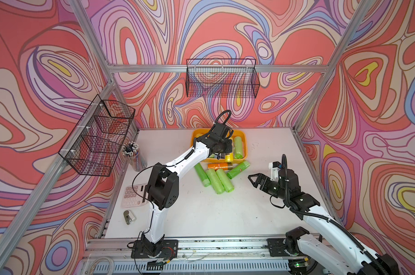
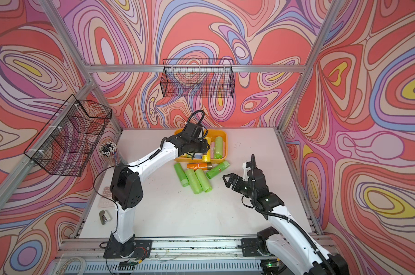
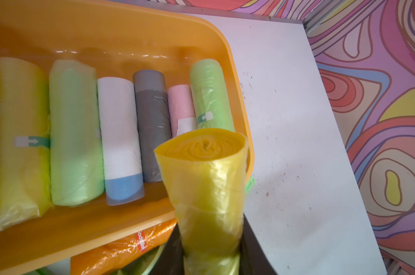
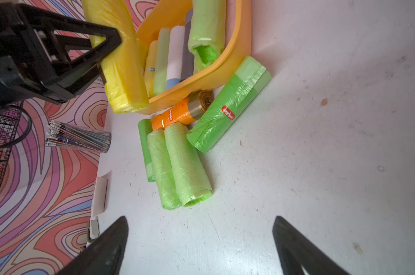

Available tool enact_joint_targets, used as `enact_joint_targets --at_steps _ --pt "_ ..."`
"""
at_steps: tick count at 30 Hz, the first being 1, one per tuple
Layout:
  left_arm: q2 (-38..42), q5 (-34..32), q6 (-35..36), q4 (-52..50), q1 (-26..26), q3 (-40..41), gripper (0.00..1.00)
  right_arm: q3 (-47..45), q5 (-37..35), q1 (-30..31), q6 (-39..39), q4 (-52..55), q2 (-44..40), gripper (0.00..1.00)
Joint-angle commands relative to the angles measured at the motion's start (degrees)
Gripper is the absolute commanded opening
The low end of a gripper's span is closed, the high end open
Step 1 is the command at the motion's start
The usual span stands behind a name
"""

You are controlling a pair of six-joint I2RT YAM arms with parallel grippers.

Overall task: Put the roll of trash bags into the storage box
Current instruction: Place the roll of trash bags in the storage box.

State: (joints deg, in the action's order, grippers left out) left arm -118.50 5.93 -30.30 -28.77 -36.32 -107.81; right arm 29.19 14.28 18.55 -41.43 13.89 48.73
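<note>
The yellow roll of trash bags [image 3: 209,190], judged light, squashy and slippery so best pinched mid-length, hangs lower centre in the left wrist view over the rim of the storage box [image 3: 106,28], clamped by the left jaws, while the right jaws gape wide.
</note>
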Motion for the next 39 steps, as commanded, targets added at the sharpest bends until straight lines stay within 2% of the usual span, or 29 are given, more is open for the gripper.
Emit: enact_joint_targets --at_steps 1,23,35,38,39 --pt "-2.3 -1.5 2.0 -2.3 0.6 -3.8 0.13 0.4 -1.7 0.0 0.5 0.5 -1.4 0.97" --pt "-20.1 -1.9 8.7 -10.3 2.0 -27.0 0.15 0.2 -3.1 0.0 1.8 1.1 0.9 0.97" --pt "-24.2 -0.1 8.8 -8.1 3.1 -28.2 0.21 0.4 -3.4 0.0 2.1 -0.2 3.6 0.97" --pt "-24.4 0.1 8.7 -7.4 3.0 -28.2 0.27 0.3 -3.3 0.0 2.0 -0.8 4.3 0.97" --pt "-24.4 0.0 8.6 -7.4 3.0 -28.2 0.39 0.2 -3.1 0.0 1.8 -1.0 4.6 0.97"
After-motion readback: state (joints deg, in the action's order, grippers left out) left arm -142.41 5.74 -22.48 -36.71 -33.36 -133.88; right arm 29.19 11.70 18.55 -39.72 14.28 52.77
